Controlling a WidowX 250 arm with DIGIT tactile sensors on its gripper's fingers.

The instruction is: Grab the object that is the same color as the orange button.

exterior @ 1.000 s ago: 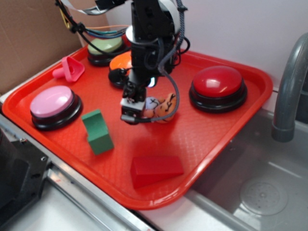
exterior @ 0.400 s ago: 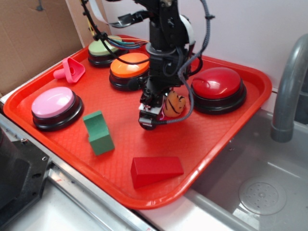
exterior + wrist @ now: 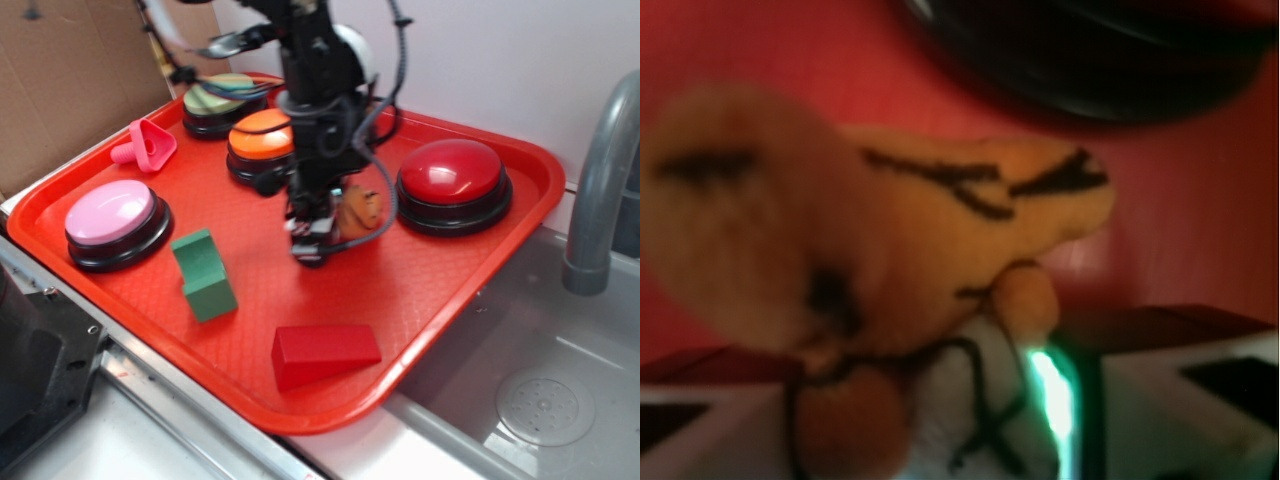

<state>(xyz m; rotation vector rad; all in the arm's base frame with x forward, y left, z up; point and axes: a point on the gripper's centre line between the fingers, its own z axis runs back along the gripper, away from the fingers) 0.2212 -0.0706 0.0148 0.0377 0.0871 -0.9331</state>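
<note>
Pincer (image 3: 318, 228) clamps plush tiger (image 3: 359, 209) btwn its fingers, above tray (image 3: 420, 290).

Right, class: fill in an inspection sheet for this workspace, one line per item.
Surface: red tray beside a sink.
Job's things: plush tiger in the gripper; orange button behind it.
Clutter: red button, pink button, green button, green block, red wedge, pink funnel-shaped toy.
Grippers: gripper shut on the tiger.
Cables: black cables looped around the arm.
Surroundings: cardboard, grey faucet.
</note>
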